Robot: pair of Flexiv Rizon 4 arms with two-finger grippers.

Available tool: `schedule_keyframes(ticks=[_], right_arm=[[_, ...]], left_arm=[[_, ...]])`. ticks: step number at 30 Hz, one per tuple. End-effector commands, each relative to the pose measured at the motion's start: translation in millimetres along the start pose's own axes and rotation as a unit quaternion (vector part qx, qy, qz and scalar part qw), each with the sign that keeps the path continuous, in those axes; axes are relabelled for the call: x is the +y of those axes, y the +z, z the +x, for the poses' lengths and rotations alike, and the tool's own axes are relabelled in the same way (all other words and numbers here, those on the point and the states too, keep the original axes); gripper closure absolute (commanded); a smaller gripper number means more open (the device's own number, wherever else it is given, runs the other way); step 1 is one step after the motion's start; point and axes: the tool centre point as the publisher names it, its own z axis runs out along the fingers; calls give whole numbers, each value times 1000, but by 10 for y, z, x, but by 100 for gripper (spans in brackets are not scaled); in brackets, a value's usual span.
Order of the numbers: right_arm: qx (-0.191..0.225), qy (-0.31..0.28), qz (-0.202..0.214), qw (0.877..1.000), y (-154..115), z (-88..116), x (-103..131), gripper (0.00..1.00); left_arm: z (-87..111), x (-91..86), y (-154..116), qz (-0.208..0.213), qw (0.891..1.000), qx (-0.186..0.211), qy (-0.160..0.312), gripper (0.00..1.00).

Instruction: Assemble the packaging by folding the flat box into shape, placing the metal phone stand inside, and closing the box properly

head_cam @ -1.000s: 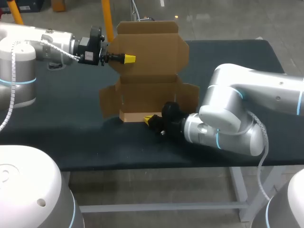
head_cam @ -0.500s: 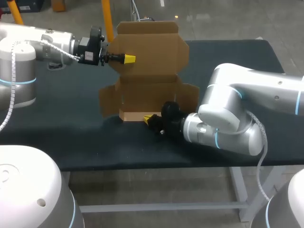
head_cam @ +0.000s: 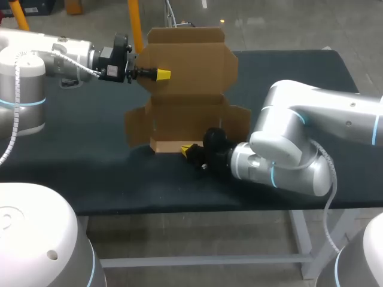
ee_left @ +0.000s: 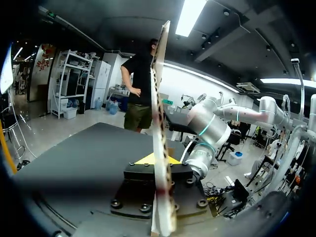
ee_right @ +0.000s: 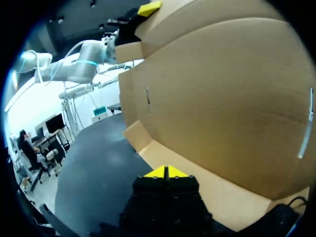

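left claw point(head_cam: 158, 74) clamped on the raised lid point(head_cam: 185, 57) of the cardboard box point(head_cam: 188, 113); in its wrist view the board runs edge-on between the yellow tips, which stand only as far apart as the board is thick. box stands half-folded on the black table point(head_cam: 90, 167), side flaps splayed out, its low front flap point(ee_right: 197, 173) just ahead of the right claw point(head_cam: 190, 149). right claw sits low by the table at that flap, tips almost together, nothing seen between them.
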Motion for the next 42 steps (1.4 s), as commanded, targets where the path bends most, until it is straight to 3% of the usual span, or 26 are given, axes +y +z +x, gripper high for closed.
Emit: schedule_keyframes(ticks=[1, 16, 42], right_arm=[[-43, -1, -4, 999, 59, 12, -48, 100], [-43, -1, -4, 999, 59, 12, -48, 100], [-43, -1, -4, 999, 59, 12, -48, 100]], left_arm=[[-1, 20, 14, -5, 1000, -1, 5, 100], [127, 223, -18, -4, 999, 13, 35, 100], [395, 426, 42, -9, 998, 16, 67, 100]])
